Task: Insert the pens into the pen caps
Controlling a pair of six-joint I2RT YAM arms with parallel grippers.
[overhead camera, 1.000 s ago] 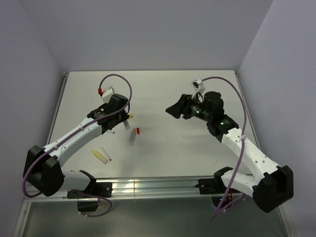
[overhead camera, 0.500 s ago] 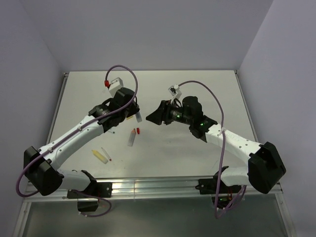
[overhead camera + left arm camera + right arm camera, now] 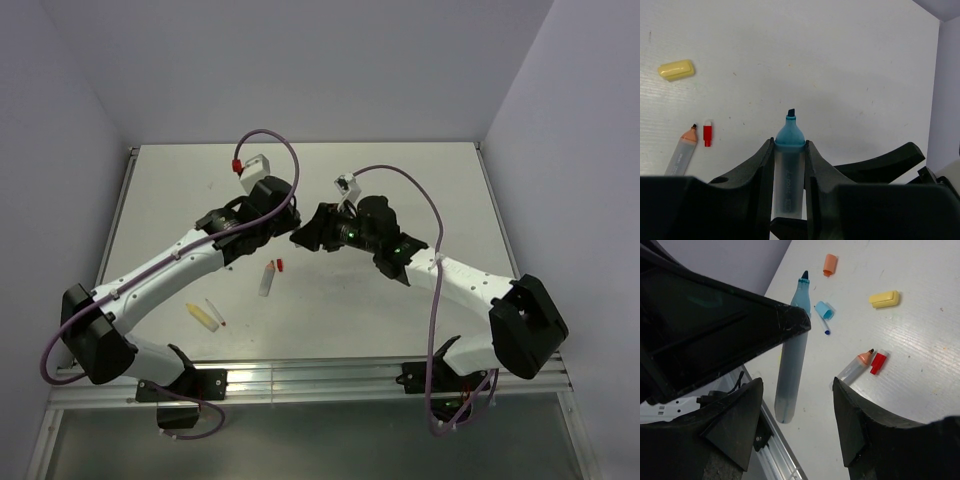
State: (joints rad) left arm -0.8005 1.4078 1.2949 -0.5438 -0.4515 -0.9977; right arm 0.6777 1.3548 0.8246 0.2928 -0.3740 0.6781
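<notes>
My left gripper [image 3: 789, 144] is shut on a light-blue pen [image 3: 789, 170], whose chisel tip sticks out ahead of the fingers. In the top view the left gripper [image 3: 283, 224] and the right gripper [image 3: 304, 232] meet nose to nose above the table's middle. My right gripper [image 3: 797, 390] is open, its fingers apart on either side of the light-blue pen's [image 3: 792, 355] rear end, not touching it. On the table lie a light-blue cap [image 3: 825, 310], an orange cap [image 3: 830, 264], a yellow cap [image 3: 885, 299], an orange pen [image 3: 856, 366] and a red cap [image 3: 878, 363].
A yellow pen [image 3: 205, 317] and a thin red-tipped pen [image 3: 215, 312] lie near the left arm's base. A thin blue-tipped pen [image 3: 824, 329] lies by the light-blue cap. A metal rail [image 3: 300, 378] runs along the near edge. Grey walls close in the table.
Both arms swung toward the middle and now meet. The left one carried the light-blue pen to the right. The right gripper's fingers came around the pen's rear end and narrowed a little.
</notes>
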